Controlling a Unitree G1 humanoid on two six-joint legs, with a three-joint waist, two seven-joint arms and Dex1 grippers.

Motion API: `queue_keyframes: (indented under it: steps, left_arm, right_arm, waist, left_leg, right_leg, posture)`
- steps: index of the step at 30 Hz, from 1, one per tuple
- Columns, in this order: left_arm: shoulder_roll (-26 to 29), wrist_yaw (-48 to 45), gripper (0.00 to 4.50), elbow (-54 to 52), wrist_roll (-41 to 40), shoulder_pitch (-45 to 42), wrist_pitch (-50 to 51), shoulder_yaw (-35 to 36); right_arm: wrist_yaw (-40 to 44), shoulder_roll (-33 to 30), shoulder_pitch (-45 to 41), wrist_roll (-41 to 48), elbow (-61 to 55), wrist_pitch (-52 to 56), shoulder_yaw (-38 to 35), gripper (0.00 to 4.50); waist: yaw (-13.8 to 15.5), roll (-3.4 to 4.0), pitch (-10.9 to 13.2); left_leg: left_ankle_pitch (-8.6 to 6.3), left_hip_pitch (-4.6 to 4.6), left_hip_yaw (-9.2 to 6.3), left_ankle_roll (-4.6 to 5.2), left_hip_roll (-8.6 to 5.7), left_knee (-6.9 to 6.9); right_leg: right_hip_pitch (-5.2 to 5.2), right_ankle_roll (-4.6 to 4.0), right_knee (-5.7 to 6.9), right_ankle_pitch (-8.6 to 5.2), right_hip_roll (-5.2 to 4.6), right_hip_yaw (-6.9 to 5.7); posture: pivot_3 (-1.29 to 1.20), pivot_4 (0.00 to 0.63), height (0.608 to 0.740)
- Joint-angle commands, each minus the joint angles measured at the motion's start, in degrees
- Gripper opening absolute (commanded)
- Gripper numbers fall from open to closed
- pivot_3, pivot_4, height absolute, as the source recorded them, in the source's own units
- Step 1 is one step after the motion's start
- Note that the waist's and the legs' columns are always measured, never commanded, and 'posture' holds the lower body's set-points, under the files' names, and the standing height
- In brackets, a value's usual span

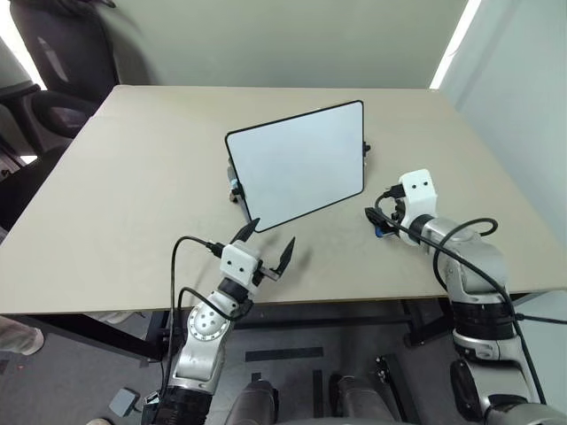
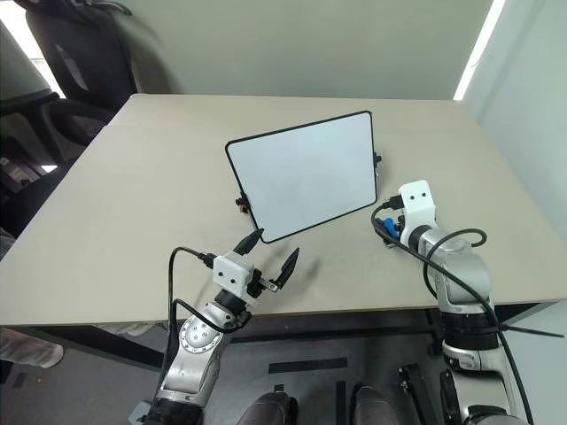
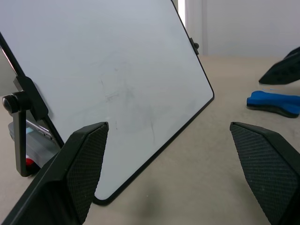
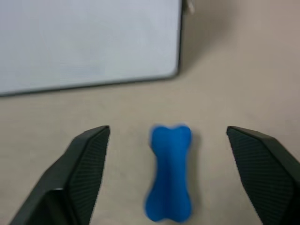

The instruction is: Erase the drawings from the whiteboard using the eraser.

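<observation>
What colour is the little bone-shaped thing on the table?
Bright blue. The eraser shows best in the right wrist view, lying on the table.

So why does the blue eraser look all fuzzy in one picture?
In the right wrist view the eraser lies blurred on the table between the right gripper's open jaws, its edges smeared. In the left wrist view it looks sharper, and faint smudges show on the whiteboard. In the left eye view, bright window glare streaks the upper corners.

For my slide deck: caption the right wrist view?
Open right gripper straddles the blue eraser lying on the table before the clean whiteboard.
</observation>
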Motion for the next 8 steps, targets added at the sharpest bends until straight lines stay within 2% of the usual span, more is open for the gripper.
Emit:
queue_keyframes:
  steps: [1,8]
  left_arm:
    - [-0.3,-0.1,4.5,-1.5,-1.2,-0.5,-1.8,0.6]
    - [0.1,-0.6,4.5,-3.9,-0.1,-0.2,-1.5,-0.3]
  right_arm:
    - [0.8,2.1,6.4,2.0,-8.9,-9.3,-0.3,4.23]
    - [6.1,3.7,17.7,7.0,-13.1,-17.5,1.5,4.23]
  waist:
    - [0.1,-0.03,0.0]
    - [0.0,-0.04,0.0]
  left_leg:
    - [-0.03,0.05,-0.01,-0.05,0.0,0.03]
    - [-0.32,0.17,0.05,0.18,-0.05,0.04]
  right_leg:
    - [0.05,0.04,0.04,-0.05,0.01,0.0]
    - [0.23,0.19,-0.07,-0.22,-0.02,0.12]
  posture:
    - [0.0,0.15,0.74]
    - [0.0,0.15,0.74]
